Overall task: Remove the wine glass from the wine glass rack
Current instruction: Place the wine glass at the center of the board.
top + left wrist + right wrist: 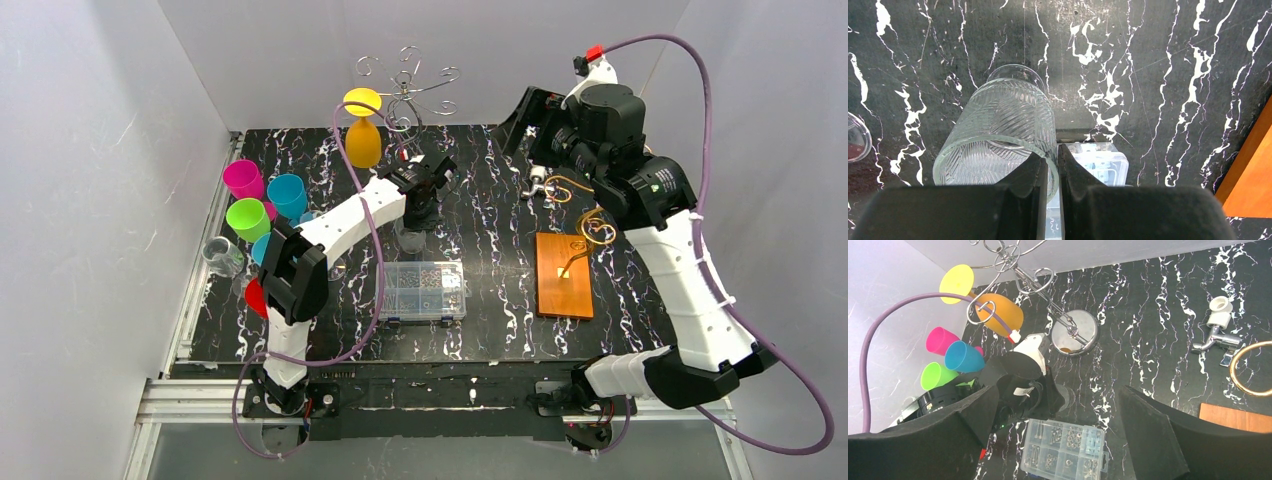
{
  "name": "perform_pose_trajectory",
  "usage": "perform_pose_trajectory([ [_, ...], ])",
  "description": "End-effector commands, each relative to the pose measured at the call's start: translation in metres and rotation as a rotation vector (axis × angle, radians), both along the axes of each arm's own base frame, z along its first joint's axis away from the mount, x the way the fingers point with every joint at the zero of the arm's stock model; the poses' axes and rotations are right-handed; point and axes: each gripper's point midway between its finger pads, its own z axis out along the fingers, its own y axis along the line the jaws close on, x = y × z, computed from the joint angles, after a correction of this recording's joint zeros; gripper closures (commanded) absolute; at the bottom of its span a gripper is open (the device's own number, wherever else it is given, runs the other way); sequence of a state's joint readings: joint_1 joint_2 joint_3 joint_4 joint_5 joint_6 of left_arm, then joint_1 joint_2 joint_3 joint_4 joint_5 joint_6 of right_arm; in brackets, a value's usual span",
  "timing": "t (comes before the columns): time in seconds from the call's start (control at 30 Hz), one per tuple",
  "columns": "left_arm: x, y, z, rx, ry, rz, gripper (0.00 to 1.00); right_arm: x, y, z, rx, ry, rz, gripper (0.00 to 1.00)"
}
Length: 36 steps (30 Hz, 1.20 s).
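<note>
The wine glass (364,143), orange-yellow with a yellow foot, hangs foot-up from a loop of the chrome wire wine glass rack (405,85) at the back of the table; in the right wrist view the glass (1000,315) hangs left of the rack's round base (1074,332). My left gripper (418,212) is in front of the rack, shut on the rim of a clear ribbed tumbler (1003,125), one finger inside and one outside (1057,156). My right gripper (528,125) is raised at the back right, open and empty (1058,390), well away from the wine glass.
Pink (243,178), blue (287,195) and green (248,218) cups and a clear cup (222,255) crowd the left edge. A clear screw box (422,290) lies mid-table. A wooden board (565,275), gold rings (597,228) and a metal tap fitting (538,183) lie on the right.
</note>
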State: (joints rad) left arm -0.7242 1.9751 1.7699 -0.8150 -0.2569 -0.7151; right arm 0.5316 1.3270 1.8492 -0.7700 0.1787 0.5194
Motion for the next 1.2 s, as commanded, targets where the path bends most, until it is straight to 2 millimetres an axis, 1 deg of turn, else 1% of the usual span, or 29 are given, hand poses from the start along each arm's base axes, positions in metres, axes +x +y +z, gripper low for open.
perform_pose_trajectory([
  [0.0, 0.0063, 0.0064, 0.0076, 0.027, -0.049, 0.029, 1.00, -0.0074, -0.0062, 0.0088, 0.004, -0.030, -0.008, 0.02],
  [0.13, 0.0050, 0.0071, 0.0073, 0.028, -0.048, 0.028, 0.96, -0.0080, -0.0064, 0.0093, 0.007, -0.030, -0.009, 0.02],
  [0.43, 0.0030, 0.0083, 0.0032, 0.036, -0.039, 0.027, 0.93, -0.0083, -0.0062, 0.0083, 0.008, -0.028, -0.008, 0.02],
  [0.5, 0.0038, 0.0089, 0.0042, 0.038, -0.042, 0.026, 0.90, -0.0080, -0.0059, 0.0082, 0.008, -0.027, -0.008, 0.02],
  [0.8, 0.0052, 0.0094, 0.0058, 0.045, -0.049, 0.016, 0.84, -0.0068, -0.0059, 0.0080, 0.004, -0.028, -0.009, 0.02],
  [1.17, 0.0045, 0.0075, -0.0002, 0.050, -0.032, 0.007, 0.83, -0.0051, -0.0050, 0.0050, 0.002, -0.024, -0.010, 0.02],
])
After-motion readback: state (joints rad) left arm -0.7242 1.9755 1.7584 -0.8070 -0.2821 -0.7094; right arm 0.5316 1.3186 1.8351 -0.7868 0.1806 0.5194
